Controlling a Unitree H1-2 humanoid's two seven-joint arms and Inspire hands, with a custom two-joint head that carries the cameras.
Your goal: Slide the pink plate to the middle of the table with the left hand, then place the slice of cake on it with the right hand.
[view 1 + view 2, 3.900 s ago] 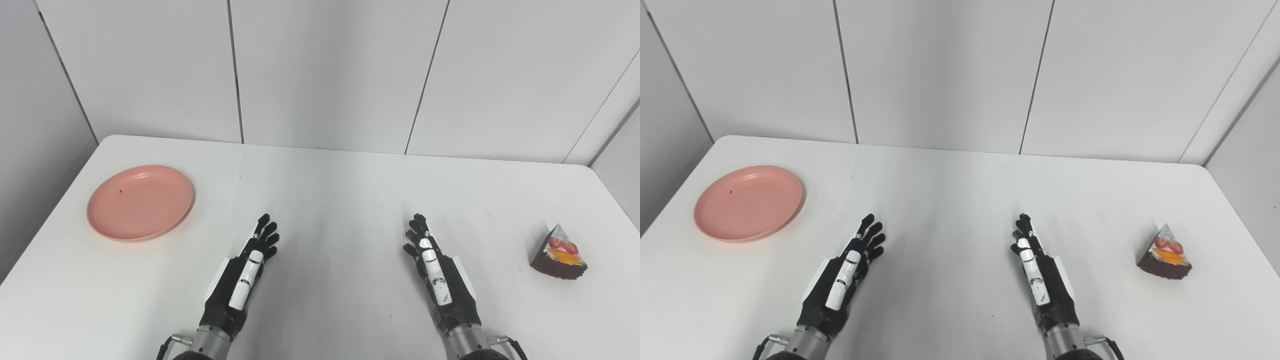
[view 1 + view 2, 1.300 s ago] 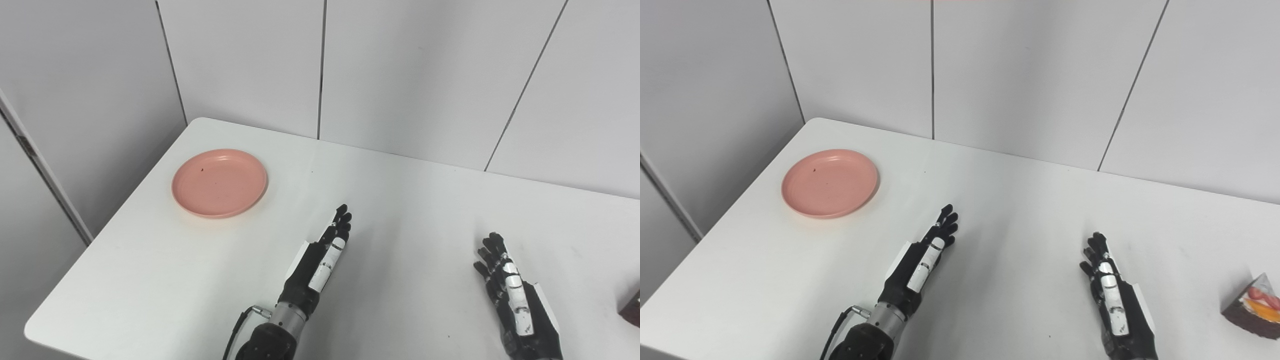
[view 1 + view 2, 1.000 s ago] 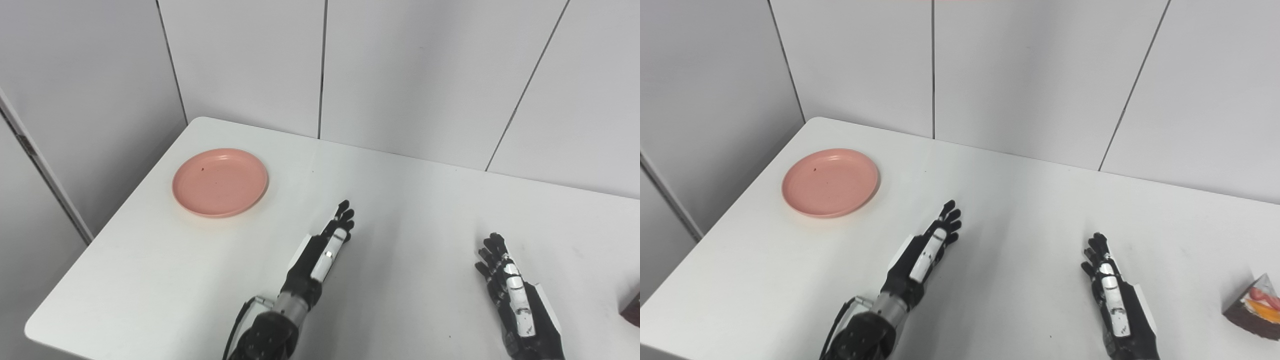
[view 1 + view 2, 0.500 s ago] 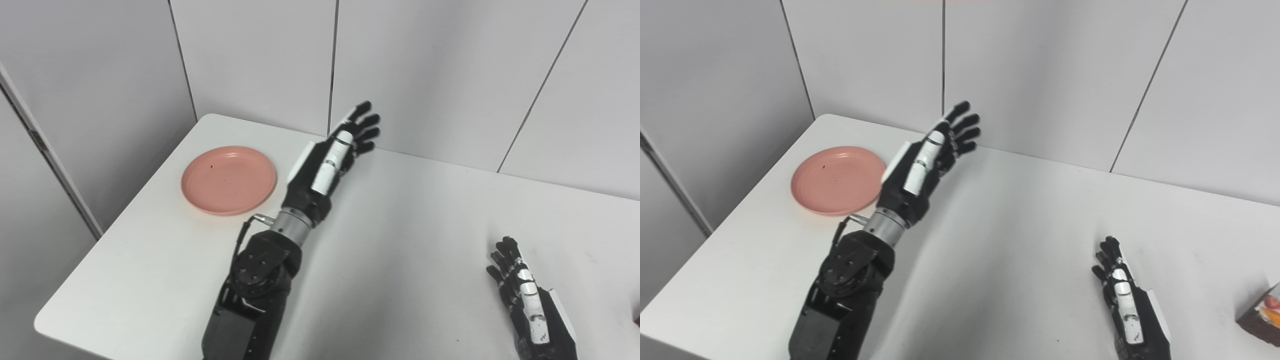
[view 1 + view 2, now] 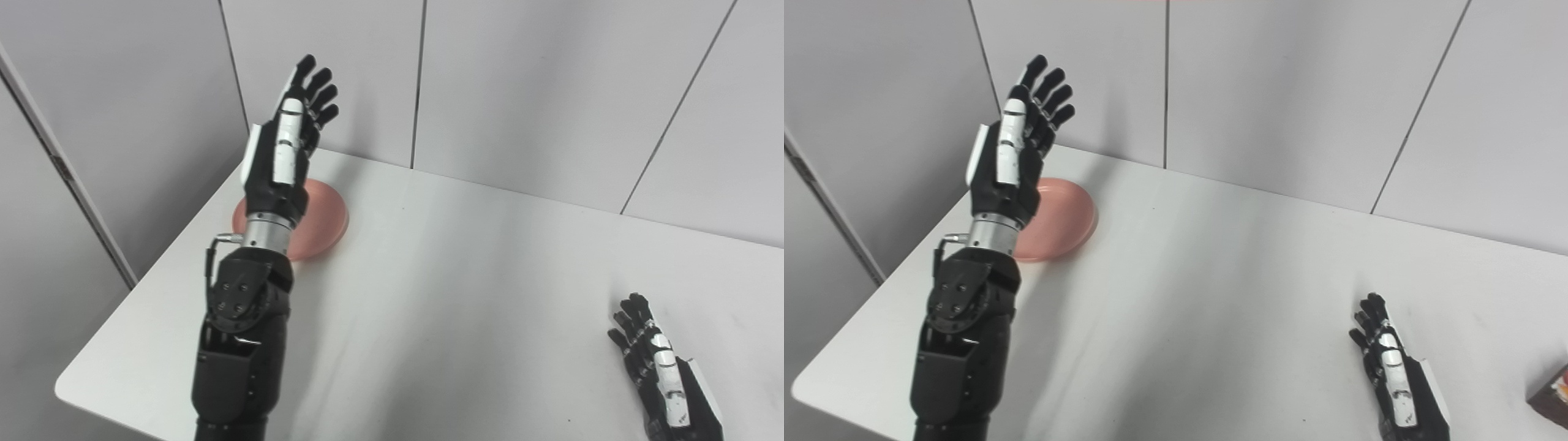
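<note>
Nearest, right hand (image 5: 1399, 373) lies flat on table (image 5: 1213, 294), fingers spread, empty; cake slice (image 5: 1551, 395) at right edge, untouched. Farther, left hand (image 5: 285, 147) raised over pink plate (image 5: 324, 223), fingers splayed, empty. Plate at far-left corner; neither step done.

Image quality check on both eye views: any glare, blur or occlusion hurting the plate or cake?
Left eye view: even, soft light, no glare; the raised left hand and its forearm hide much of the pink plate; the cake is out of frame. Right eye view: the slice of cake is cut by the right edge; the right hand looks sharp; soft arm shadow on the table.
</note>
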